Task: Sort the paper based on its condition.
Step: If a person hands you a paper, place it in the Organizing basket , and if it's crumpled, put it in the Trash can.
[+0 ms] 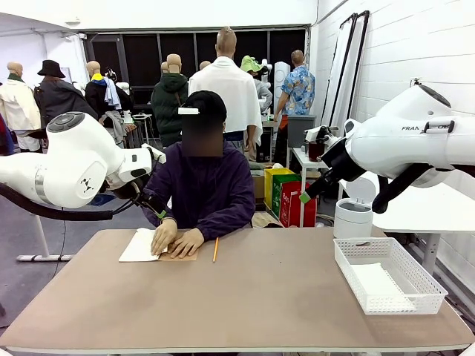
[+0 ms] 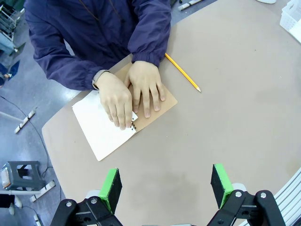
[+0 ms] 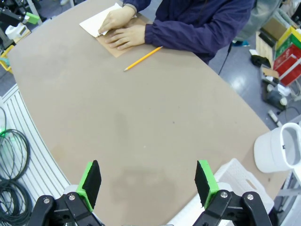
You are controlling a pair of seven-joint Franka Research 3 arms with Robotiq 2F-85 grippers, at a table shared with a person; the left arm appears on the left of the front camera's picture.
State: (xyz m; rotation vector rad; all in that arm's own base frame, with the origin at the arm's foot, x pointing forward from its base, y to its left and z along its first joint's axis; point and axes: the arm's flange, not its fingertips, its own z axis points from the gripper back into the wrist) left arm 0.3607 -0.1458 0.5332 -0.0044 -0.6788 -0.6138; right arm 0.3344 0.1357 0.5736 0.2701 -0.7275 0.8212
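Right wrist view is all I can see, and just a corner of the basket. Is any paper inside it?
Observer: Yes. In the front view a white sheet lies flat in the basket.
Operator: What is the robot's other hand doing?
Observer: The left hand is open and hovers over bare table, on the near side of the notebook.
Operator: So that brown thing is a notebook?
Observer: Yes. The left wrist view shows its wire spiral.
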